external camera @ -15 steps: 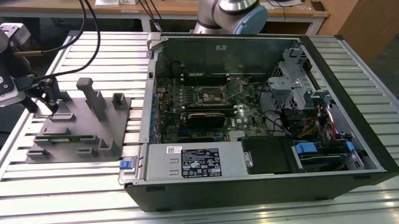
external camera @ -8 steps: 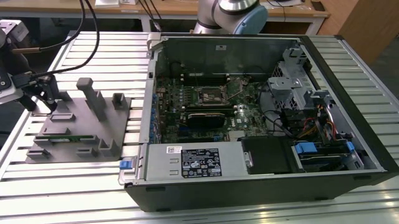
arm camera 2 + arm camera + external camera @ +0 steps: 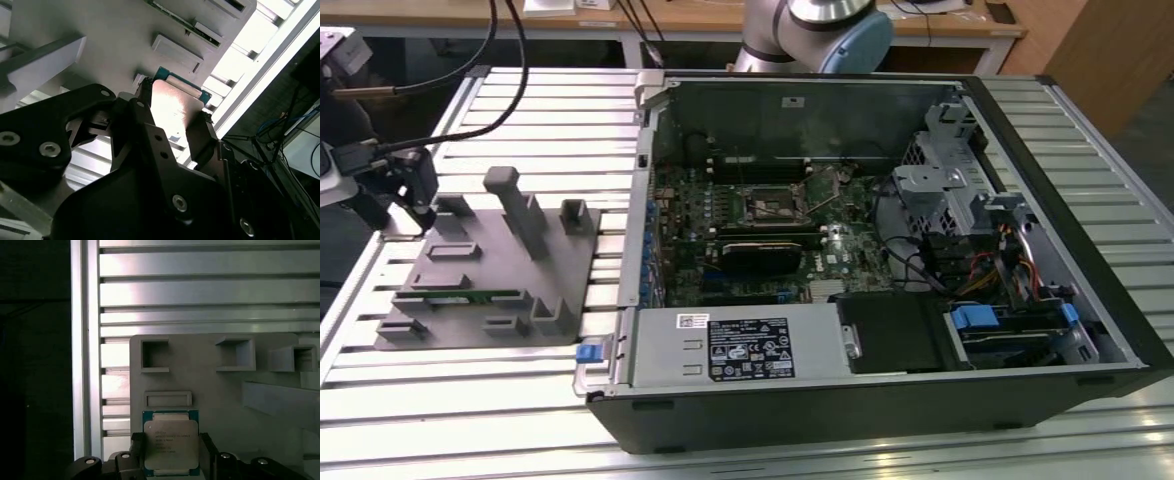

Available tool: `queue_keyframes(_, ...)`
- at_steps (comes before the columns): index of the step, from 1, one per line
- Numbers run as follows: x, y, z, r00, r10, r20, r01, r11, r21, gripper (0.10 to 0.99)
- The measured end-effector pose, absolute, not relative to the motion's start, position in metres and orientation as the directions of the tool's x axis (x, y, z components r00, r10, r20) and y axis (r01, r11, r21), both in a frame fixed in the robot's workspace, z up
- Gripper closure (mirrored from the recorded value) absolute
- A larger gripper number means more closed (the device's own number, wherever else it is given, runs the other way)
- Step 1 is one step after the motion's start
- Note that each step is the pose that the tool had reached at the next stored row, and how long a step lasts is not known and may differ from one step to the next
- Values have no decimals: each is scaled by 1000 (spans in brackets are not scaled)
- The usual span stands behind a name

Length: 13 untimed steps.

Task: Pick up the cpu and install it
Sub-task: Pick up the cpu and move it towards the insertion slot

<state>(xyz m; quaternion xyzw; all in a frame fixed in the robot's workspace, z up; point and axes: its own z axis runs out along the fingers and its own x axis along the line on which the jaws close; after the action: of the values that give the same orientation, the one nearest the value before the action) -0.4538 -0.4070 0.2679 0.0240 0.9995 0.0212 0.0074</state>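
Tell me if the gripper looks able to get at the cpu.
Yes: in the first wrist view the gripper sits astride the cpu, which is already held between its fingers, lifted off the grey tray.

The robot's silver arm with a pale blue joint cap (image 3: 834,30) rises at the far edge of the slatted aluminium bench (image 3: 454,400). Its black two-fingered gripper (image 3: 414,215) points downward near the bench's edge at the exterior view's left. In both wrist views the gripper (image 3: 171,455) (image 3: 172,120) has its black fingers (image 3: 137,452) closed against opposite sides of the small, flat, square, silver-topped cpu (image 3: 171,440).
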Motion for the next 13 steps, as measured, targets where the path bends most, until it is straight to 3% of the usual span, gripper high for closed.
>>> queue_keyframes(13,-454,-407,287,-999,48,-14,48,998,43,561)
